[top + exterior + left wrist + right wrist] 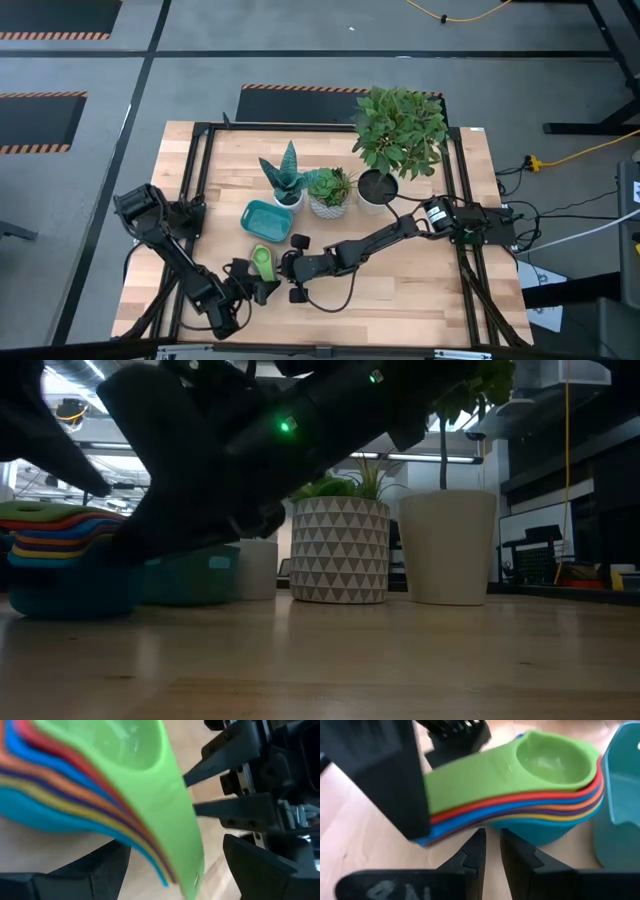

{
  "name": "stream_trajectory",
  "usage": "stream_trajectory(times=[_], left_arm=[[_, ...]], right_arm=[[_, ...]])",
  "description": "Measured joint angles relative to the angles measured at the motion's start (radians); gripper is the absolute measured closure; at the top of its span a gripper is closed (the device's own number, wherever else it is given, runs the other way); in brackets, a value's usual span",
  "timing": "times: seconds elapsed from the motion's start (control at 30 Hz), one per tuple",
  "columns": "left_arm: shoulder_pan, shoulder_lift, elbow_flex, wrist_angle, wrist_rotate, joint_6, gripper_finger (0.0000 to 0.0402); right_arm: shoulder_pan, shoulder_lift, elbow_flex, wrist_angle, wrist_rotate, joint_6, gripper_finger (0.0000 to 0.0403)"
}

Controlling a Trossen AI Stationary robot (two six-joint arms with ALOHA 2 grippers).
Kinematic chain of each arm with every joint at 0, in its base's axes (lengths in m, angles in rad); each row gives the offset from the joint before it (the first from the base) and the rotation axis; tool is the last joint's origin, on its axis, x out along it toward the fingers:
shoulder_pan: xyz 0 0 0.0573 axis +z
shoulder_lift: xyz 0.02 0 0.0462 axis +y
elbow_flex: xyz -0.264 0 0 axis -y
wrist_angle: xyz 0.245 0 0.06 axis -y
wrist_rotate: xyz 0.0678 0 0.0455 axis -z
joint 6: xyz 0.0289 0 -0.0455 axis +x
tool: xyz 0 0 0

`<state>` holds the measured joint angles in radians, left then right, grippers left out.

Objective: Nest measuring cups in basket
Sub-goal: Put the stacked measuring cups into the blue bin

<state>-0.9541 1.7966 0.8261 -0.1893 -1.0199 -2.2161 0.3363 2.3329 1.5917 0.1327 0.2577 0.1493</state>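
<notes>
The measuring cups [262, 262] are nested in one stack, green on top and a light blue one at the bottom. The stack's base rests on the table [70, 598], just nearer than the teal basket [266, 220]. My left gripper [175, 847] is open, with a finger on either side of the stacked handles [187, 865]. My right gripper [492, 837] comes slanting down from the table's right. It is open by only a narrow gap, and its tips are at the stack's side under the handles. My left gripper's fingers [260, 865] flank the handles' free ends with wood showing in the gap; I cannot tell whether either finger touches. My right gripper's fingertips [479, 836] reach the stack's side below the handles [485, 817]; I cannot tell whether they touch it.
Three white plant pots [290, 197] [329, 203] [377, 190] stand in a row just beyond the basket. Black frame rails [462, 200] run along the table's sides. Bare wood lies on the table's near right part [420, 285].
</notes>
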Motion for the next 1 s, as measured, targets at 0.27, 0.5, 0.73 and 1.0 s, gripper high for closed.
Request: stream_trajectory(times=[0.27,0.5,0.73,1.0], left_arm=[[0.028,0.000,0.000,0.010,-0.009,0.028,0.0092],[0.029,0.000,0.000,0.010,0.013,0.028,0.0092],[0.030,0.000,0.000,0.003,0.096,0.028,0.0092],[0.032,-0.001,0.000,0.002,0.121,0.028,0.0094]], right_arm=[[-0.002,0.000,0.000,0.080,-0.080,-0.050,0.0341],[-0.002,0.000,0.000,0.085,-0.091,-0.053,0.0341],[0.000,0.000,0.000,0.079,-0.101,-0.055,0.0341],[0.000,-0.004,0.000,0.071,-0.097,-0.115,0.0341]])
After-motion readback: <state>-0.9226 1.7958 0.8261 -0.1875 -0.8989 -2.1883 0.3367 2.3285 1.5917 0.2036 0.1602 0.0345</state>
